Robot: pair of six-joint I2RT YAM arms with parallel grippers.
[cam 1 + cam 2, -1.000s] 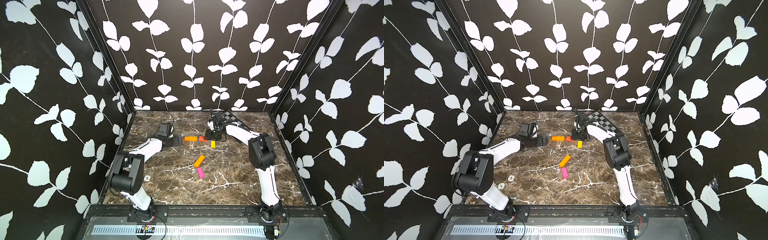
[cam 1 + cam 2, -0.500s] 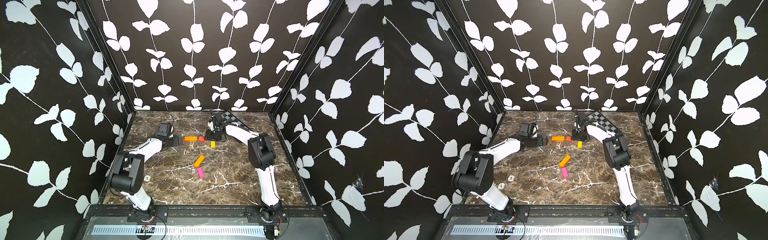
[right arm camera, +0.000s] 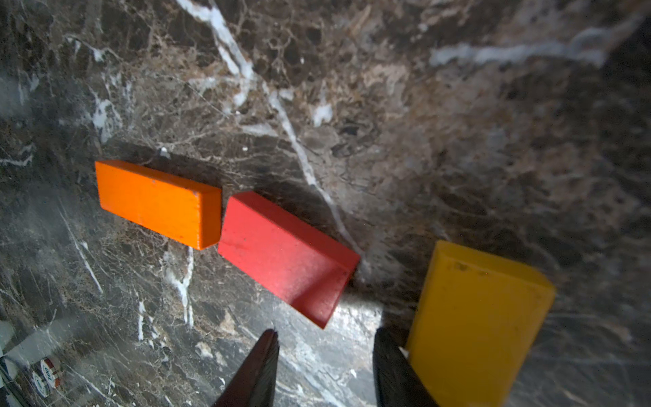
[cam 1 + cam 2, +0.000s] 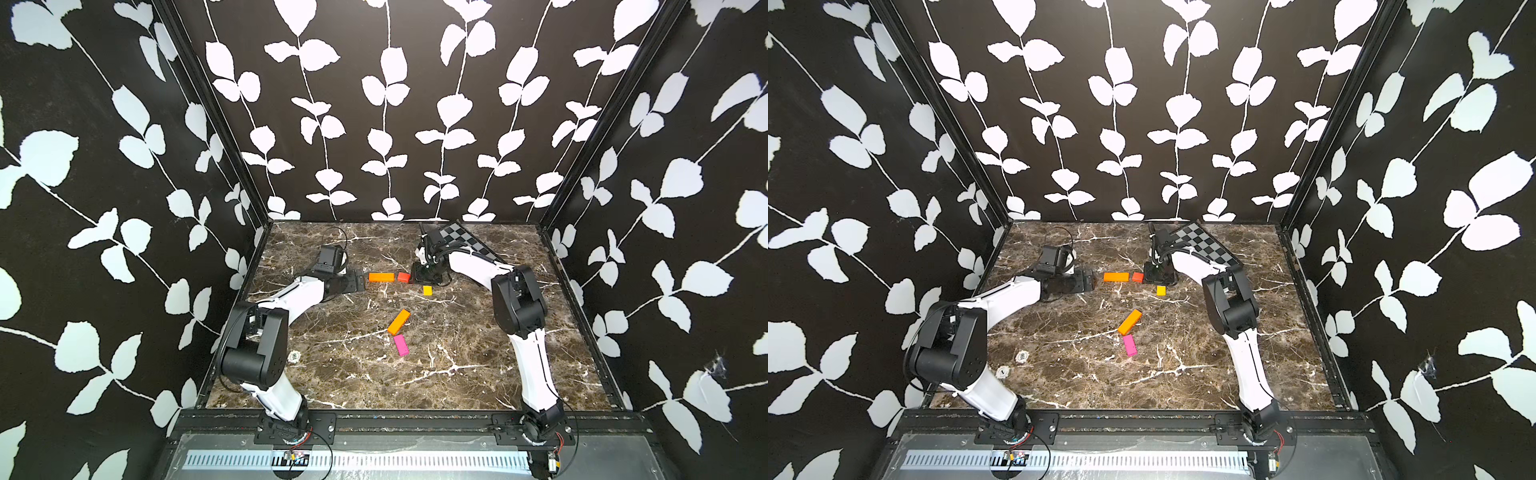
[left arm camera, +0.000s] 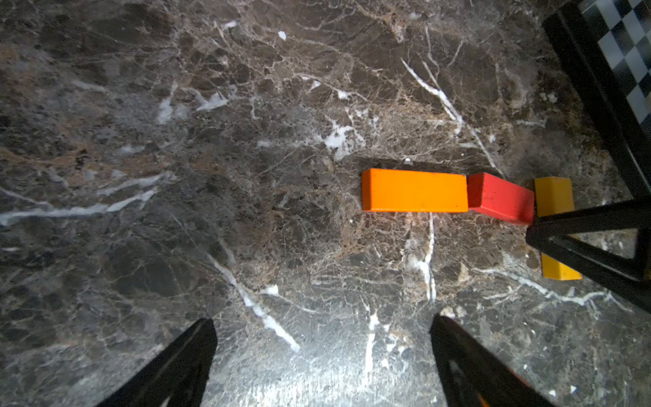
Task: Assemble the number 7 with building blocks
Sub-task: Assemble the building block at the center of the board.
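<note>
Toward the far edge of the bench (image 4: 457,374), orange block (image 4: 381,277) and red block (image 4: 403,276) form the top; yellow block (image 4: 427,290) starts the stem; loose orange block (image 4: 398,321), pink block (image 4: 401,345) remain. Both left gripper (image 5: 322,319) and right gripper (image 3: 324,331) are open, empty.

table (image 5: 246,105): glossy brown marble look | orange block (image 5: 415,190): matt painted | fingers (image 5: 176,370): black matt plastic

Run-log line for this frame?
left tool open, empty | right tool open, empty, beside yellow block | far orange block touching red block | near orange block, pink block unplaced
</note>
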